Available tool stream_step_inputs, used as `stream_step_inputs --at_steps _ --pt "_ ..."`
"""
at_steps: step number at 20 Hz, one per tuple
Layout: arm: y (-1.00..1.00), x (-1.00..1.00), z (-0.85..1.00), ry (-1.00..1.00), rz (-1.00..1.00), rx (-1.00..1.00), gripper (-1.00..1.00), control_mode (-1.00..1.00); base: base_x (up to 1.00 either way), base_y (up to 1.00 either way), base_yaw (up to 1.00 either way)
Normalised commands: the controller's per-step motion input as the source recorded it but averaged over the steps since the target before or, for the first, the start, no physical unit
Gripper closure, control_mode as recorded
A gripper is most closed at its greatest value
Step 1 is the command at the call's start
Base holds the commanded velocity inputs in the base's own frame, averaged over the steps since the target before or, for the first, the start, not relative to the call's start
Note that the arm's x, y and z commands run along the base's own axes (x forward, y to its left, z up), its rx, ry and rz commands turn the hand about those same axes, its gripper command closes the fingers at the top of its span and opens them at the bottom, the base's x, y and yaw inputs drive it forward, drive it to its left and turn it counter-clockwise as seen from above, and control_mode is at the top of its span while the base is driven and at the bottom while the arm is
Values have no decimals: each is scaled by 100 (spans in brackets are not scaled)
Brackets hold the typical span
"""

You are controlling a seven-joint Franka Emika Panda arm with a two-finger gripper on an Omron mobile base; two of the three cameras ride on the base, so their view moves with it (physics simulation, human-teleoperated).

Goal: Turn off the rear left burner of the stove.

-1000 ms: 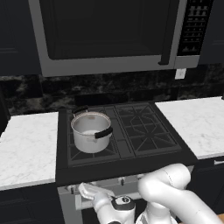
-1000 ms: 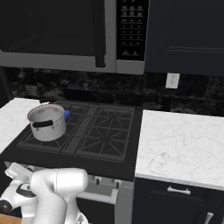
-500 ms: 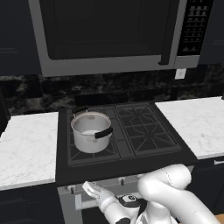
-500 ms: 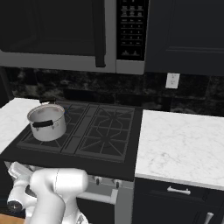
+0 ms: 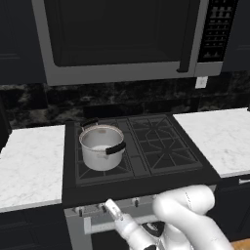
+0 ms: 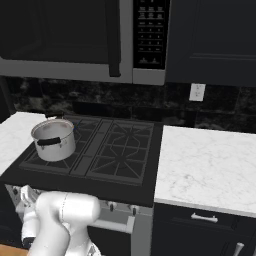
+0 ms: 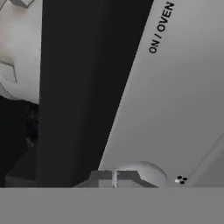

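— Where was the arm?

— Folded low before the stove [image 5: 141, 161], its gripper [image 5: 111, 206] reaching up to the steel front panel [image 5: 146, 201] at the knob row, below the steel pot [image 5: 101, 146].

— Open or closed?

— That could not be told; the fingers were not clearly visible.

— And the rear left burner [image 5: 95, 126]?

— At the cooktop's back left, partly behind the pot, which sat on the left grates.

— Any lettering?

— "ON / OVEN" was printed on the panel [image 7: 175, 87], close to the hand camera.
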Motion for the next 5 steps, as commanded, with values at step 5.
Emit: stream_step_inputs --at_steps 5 --pt "12 -1 -10 0 0 51 100 -100 0 0 0"
